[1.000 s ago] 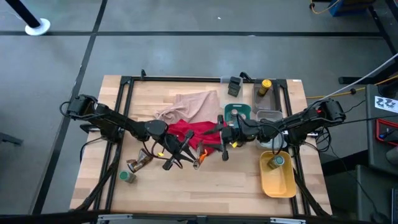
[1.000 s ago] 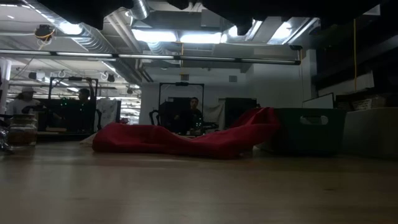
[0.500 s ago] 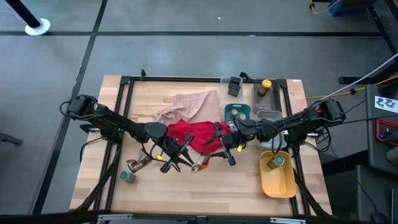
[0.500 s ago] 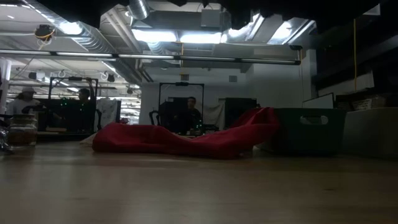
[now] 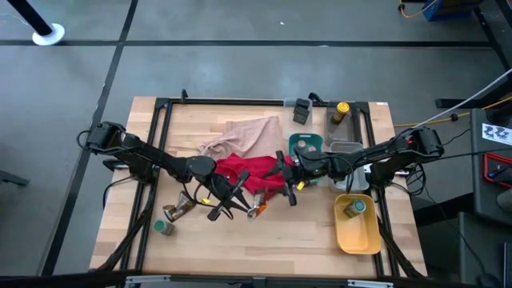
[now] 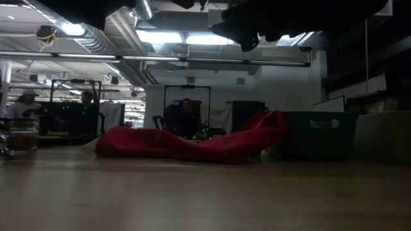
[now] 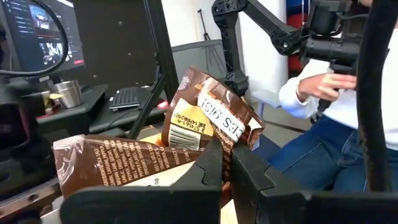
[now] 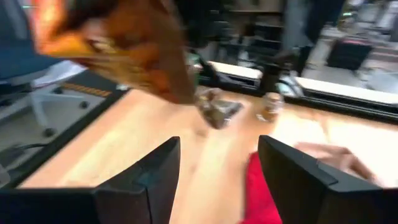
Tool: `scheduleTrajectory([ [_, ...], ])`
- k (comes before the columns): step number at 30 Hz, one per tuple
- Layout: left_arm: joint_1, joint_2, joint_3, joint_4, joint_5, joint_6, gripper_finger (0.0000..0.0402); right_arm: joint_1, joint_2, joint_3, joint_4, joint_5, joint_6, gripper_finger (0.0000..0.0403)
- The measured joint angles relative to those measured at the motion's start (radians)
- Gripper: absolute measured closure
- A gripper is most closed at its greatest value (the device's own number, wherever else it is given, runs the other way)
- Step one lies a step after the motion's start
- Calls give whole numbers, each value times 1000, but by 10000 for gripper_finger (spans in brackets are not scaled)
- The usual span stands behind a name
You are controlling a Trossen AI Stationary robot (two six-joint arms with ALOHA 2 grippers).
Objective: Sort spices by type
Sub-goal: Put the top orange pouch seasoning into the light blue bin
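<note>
My left gripper (image 5: 238, 202) hangs level over the table's near middle, shut on crinkly brown sachets (image 7: 208, 115), whose orange end (image 5: 254, 211) sticks out past the fingers. My right gripper (image 5: 286, 190) faces it from the right, above the red cloth (image 5: 254, 170), open with nothing between its fingers (image 8: 217, 162). The held sachets show blurred before it (image 8: 118, 43). Another sachet (image 5: 180, 206) and a green-lidded jar (image 5: 164, 227) lie at the near left. One jar (image 5: 354, 208) stands in the yellow tray (image 5: 360, 236). A yellow-capped bottle (image 5: 340, 112) lies at the far right. My left gripper pinches a brown sachet's lower edge (image 7: 216, 144) between its two shut fingers, coming level from the table's left. The sachet stands up and out beyond the fingertips, clear of the table. A second brown sachet (image 7: 106, 163) lies beside it; whether it is in the pinch I cannot tell.
A beige cloth (image 5: 244, 136) lies behind the red one. A teal tray (image 5: 306, 146) and a clear tray (image 5: 346, 150) stand at the right, behind the yellow tray. A black frame (image 5: 160, 128) borders the table. A person's sleeve and hand (image 7: 323, 87) show beyond the table.
My right gripper has tipped a little downward over the red cloth, and its dark underside now shows at the top of the low view. It stays open. My left gripper keeps still with the sachets.
</note>
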Motion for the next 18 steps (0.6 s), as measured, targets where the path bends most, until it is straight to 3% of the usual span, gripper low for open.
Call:
scheduleTrajectory([
  [5, 0, 0, 0, 0, 2, 3, 400, 5, 0, 0, 46, -78, -36, 188],
  [12, 0, 0, 0, 0, 5, 3, 400, 3, 0, 0, 160, -88, -35, 188],
  [18, 0, 0, 0, 0, 6, 18, 400, 4, 0, 0, 167, -193, -34, 188],
])
